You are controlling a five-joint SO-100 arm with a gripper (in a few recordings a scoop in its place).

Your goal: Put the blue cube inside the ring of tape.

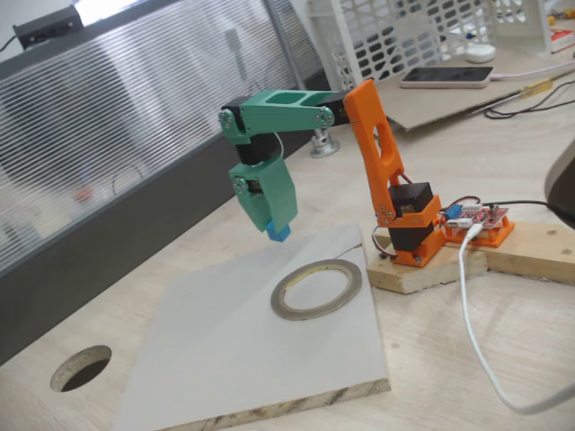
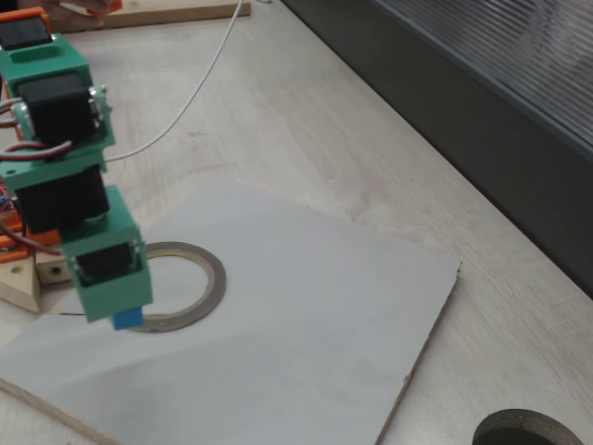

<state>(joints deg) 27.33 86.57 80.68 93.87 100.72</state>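
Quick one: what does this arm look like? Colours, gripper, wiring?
Two-tone printed arm: orange base and lower link with a slot cut through it, teal-green upper link with a cut-out, black servos at the joints. The gripper is a blocky teal-green housing. Red and white wires run along the servos in a fixed view. A red circuit board sits at the base with a white cable plugged in.

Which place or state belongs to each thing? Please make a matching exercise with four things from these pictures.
Things:
1. blue cube
2. ring of tape
3. round hole
4. phone

Places or states:
A. cut through the wooden tabletop, beside the grey board
B. lying flat on the grey board
C. held in the gripper, above the board
D. lying at the back of the table, near the white basket

Pairs: 1-C, 2-B, 3-A, 4-D
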